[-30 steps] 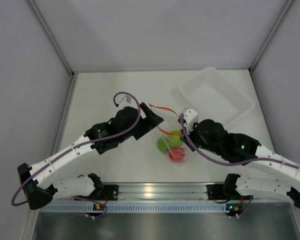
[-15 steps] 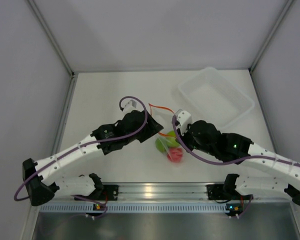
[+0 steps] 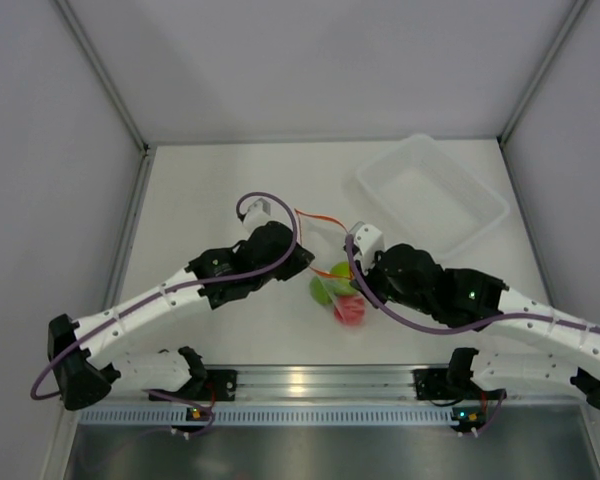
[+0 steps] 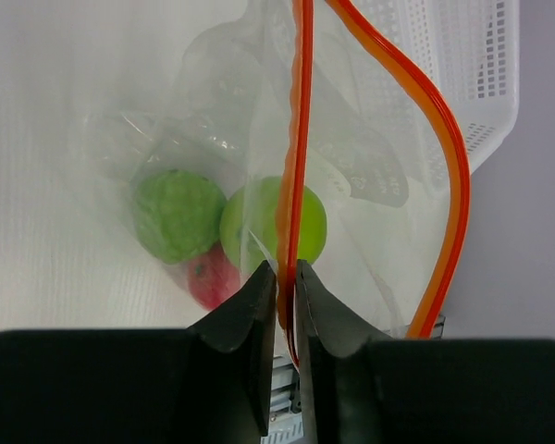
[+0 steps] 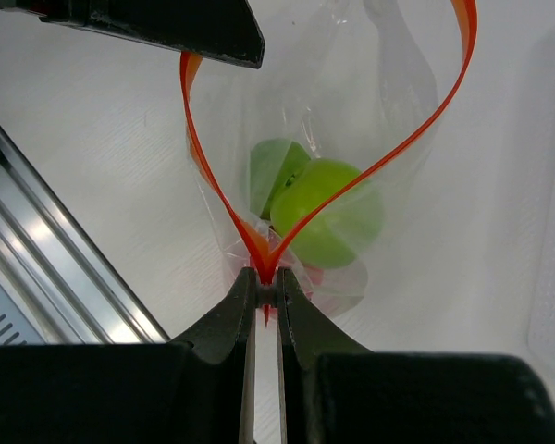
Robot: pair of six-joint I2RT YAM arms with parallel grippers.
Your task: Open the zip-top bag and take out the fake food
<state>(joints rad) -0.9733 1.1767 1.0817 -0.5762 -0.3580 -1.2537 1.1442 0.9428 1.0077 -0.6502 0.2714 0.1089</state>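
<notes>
Zip-top bag [image 4: 351, 166]: limp, likely slippery film. Left tool [image 4: 285, 277] and right tool [image 5: 264, 285] each clamped on stiffer zip strip [image 4: 301, 139], probably the best hold.

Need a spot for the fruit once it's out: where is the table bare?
Bare table lies far-left, between the left wall and the left arm, and along the back wall beside the clear tub, itself empty. The centre is crowded: left fingers and right fingers pinch the zip-top bag holding the fake food.
</notes>
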